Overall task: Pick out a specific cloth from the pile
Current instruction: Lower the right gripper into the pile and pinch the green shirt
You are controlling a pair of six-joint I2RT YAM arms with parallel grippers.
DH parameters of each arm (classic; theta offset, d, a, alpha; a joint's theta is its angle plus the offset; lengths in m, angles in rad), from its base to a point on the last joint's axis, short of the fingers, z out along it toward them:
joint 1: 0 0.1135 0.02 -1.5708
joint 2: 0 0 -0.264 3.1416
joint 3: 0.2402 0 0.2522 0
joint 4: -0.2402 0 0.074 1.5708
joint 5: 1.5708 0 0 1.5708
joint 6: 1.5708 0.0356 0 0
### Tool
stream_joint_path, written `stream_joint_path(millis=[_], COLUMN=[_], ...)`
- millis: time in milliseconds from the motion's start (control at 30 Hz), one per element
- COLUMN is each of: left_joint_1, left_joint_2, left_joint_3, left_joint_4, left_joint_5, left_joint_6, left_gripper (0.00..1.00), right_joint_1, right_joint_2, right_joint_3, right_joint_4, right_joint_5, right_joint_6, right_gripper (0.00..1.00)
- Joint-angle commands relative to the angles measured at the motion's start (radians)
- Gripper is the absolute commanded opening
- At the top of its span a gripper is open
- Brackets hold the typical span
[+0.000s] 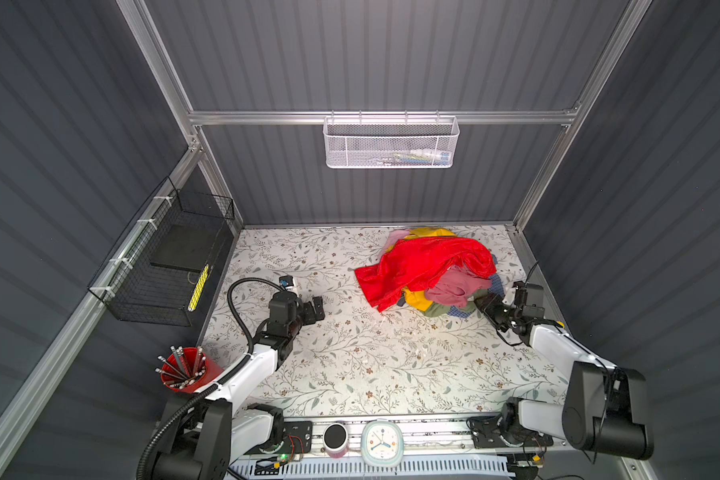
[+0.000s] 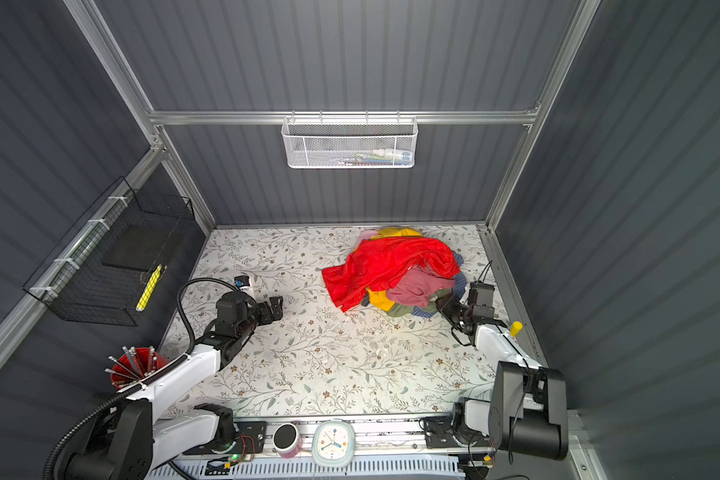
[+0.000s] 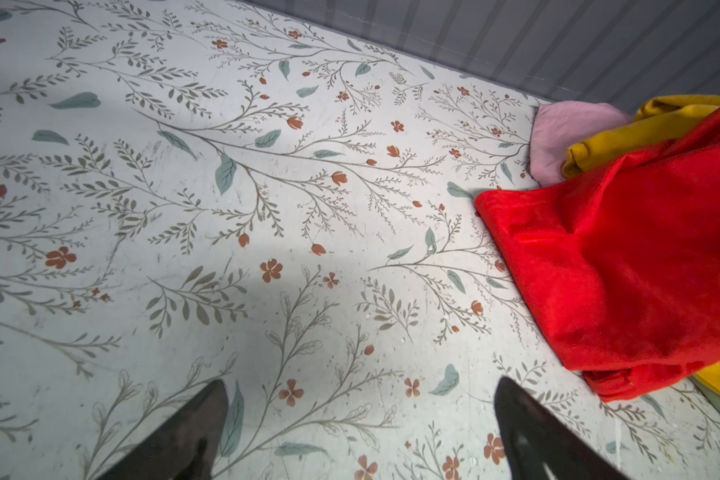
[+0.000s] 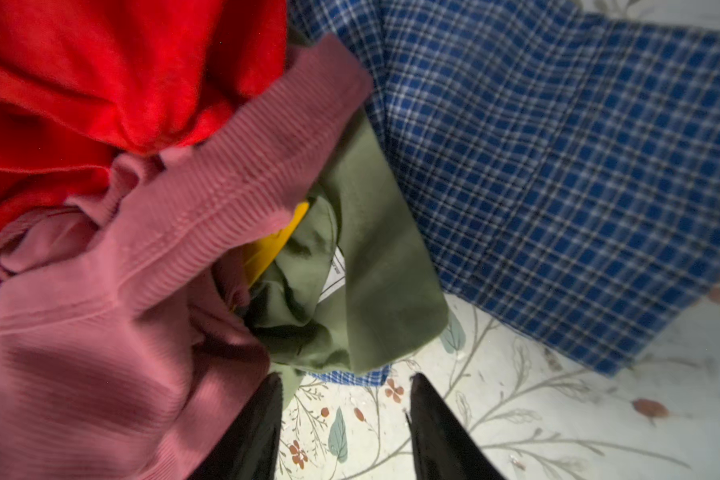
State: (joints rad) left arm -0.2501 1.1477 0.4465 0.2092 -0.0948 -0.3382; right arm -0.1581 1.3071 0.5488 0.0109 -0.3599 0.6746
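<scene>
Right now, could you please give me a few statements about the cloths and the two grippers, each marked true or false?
1. The left gripper is open over bare table. True.
2. The right gripper is clamped on the red cloth. False: its jaws are apart with the table showing between them, right at the edge of the green cloth.
3. The green cloth lies partly under the pink cloth. True.
4. The checked cloth is red and white. False: it is blue and white.
</scene>
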Motion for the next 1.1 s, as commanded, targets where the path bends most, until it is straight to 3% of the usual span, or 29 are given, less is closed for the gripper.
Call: stream_joint_path(millis=[0, 200, 367, 600, 767, 1067], left_joint_1=[-0.006, -0.006, -0.006, -0.006, -0.006, -0.011], left_joint_2=[-0.031, -0.036, -0.029, -0.017, 0.001, 0.032], left_joint_3=[-0.018, -0.008, 0.001, 0.018, 0.038, 0.065], left_joint_4=[-0.032, -0.068, -0.074, -0.086, -0.097, -0.102], left_joint_5=[-0.013, -0.018, -0.012, -0.010, -0.005, 0.007], left_joint_6=[-0.028, -0.022, -0.022, -0.019, -0.014, -0.009], left_gripper=[1.00, 1.00, 1.00, 1.00, 1.00, 1.00], right_joint_1=[0.004, 0.005, 0.011, 0.027, 0.065, 0.137], right_joint_2=[0.048, 0.131, 0.165, 0.171, 0.049, -0.150], right_joint_3=[0.030, 0.079, 0.102, 0.111, 0.063, 0.093], right_joint_4=[0.027, 0.055, 0.084, 0.102, 0.138, 0.051], right_joint_5=[-0.010, -0.013, -0.017, -0.022, 0.015, 0.142], right_joint_6=[0.019, 0.031, 0.036, 0.036, 0.031, -0.013], right_gripper=[0.47, 0.44, 0.34, 0.00, 0.00, 0.00])
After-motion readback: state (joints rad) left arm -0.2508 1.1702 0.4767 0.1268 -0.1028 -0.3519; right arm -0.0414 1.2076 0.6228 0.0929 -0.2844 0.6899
